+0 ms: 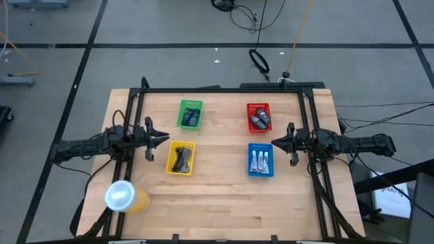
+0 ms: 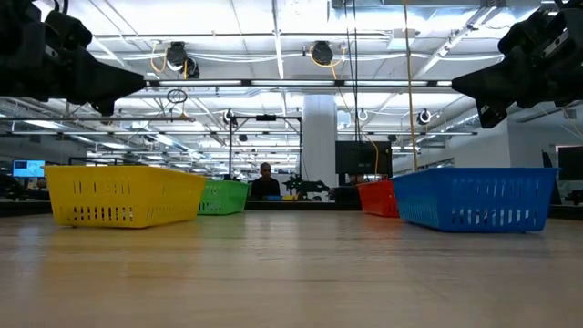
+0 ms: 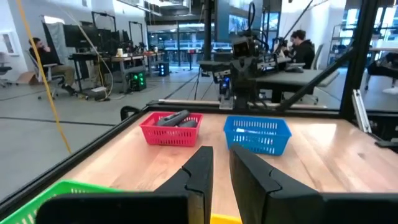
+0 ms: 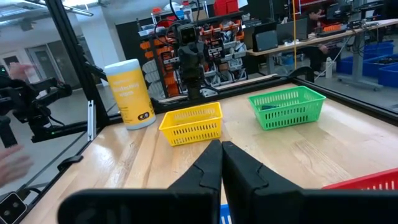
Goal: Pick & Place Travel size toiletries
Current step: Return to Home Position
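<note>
Three white tubes lie side by side in the blue basket. Dark oblong pieces lie in the red basket, the yellow basket and the green basket. My left gripper hovers at the table's left, level, pointing right between the green and yellow baskets, fingers together. My right gripper hovers at the table's right, pointing left between the red and blue baskets, shut. Neither holds anything.
A big yellow cup with a whitish lid stands near the table's near-left corner. A black frame runs along the far edge and both sides. Bare wood lies between the two basket columns and along the near edge. People sit at desks beyond the table.
</note>
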Action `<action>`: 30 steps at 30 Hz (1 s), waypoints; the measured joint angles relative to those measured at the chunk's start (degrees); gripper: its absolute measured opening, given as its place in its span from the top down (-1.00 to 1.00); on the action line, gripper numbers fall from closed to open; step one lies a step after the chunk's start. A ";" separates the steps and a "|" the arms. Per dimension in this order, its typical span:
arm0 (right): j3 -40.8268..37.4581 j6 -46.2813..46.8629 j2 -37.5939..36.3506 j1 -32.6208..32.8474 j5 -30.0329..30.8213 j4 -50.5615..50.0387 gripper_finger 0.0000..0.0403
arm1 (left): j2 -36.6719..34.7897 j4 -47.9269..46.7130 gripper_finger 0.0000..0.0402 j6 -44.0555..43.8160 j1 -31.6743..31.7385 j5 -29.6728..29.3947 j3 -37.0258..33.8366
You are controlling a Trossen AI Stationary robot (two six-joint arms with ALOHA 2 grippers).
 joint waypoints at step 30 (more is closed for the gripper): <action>0.00 -17.61 -4.01 1.12 -9.71 -3.05 1.00 | 1.31 0.50 0.75 0.24 0.00 0.00 0.04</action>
